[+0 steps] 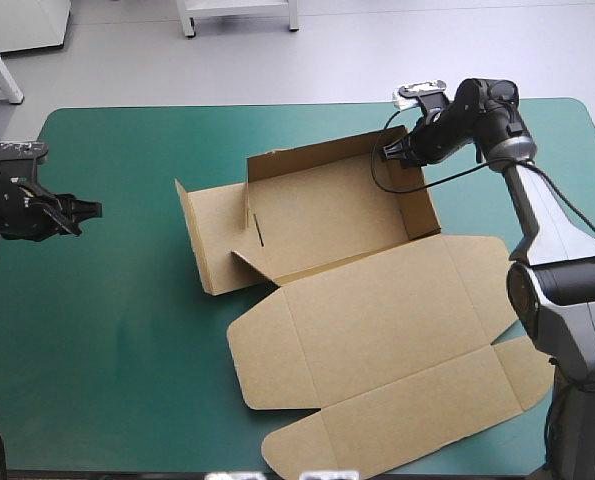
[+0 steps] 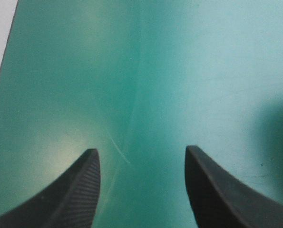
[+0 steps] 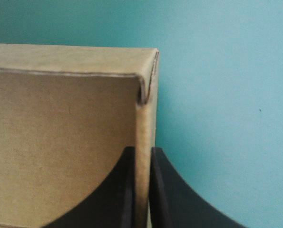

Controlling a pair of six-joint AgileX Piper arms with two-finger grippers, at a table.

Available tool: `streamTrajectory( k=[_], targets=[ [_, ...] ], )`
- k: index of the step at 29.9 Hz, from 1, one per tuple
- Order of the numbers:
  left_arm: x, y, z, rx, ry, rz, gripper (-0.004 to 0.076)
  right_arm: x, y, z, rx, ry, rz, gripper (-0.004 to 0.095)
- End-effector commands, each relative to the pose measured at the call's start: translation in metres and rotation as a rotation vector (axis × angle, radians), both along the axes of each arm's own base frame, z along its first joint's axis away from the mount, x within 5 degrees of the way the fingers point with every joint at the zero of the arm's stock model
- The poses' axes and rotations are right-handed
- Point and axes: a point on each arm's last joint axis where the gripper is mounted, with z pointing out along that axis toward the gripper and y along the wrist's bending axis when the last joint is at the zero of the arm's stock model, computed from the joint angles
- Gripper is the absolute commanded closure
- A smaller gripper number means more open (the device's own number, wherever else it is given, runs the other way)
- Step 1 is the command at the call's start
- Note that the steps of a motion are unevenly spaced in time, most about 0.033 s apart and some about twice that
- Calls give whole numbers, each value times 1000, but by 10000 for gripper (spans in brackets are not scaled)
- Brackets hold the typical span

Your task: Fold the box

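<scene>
The box (image 1: 357,290) lies mid-table on the teal-green cover (image 1: 117,340), a cut sheet of brown board half formed. Its nearest part is the lid (image 1: 377,320), flat on the cover with its flaps spread, on the robot's side of the tray (image 1: 327,215). Left of the box and well apart from it, the left gripper (image 1: 87,218) hangs over bare cover, its black fingers spread wide with nothing between them. Farther on, the tray's left wall (image 1: 199,240) splays outward and a small flap (image 1: 252,262) folds in at the box's near-left corner, while the far wall (image 1: 312,157) and right wall (image 1: 424,205) stand raised. Near the box's far-right corner (image 3: 148,85) the right gripper (image 3: 142,154) pinches the right wall, one finger inside the tray and one outside, the board between them. I judge the board light, stiff across its panels, and willing to hinge only at its scored creases. It looks matt rather than slippery, yet a thin edge could crush under a hard pinch. The best holds seem to be the free upper edges of the walls close to a corner. The splayed left wall's top edge looks the natural hold for the left gripper.
</scene>
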Motion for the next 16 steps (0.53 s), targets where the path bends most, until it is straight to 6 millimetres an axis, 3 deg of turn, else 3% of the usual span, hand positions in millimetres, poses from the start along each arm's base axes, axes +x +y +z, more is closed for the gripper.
streamTrajectory(
  k=[1,5,7,11,16],
  targets=[
    [-3,-2,16,-4,-74,-12,337,-7,1,17,-8,-36,30,684],
    [-5,-2,14,-5,-48,-14,337,-3,4,23,2,-99,22,307],
    [-5,-2,14,-5,-40,-14,337,-3,4,29,-2,-121,20,222],
    [-5,-2,14,-9,-41,-14,337,-12,0,53,-26,-147,6,233],
    [-5,-2,13,-8,-33,-17,337,-37,-12,91,-90,-195,-32,237]
  ],
)
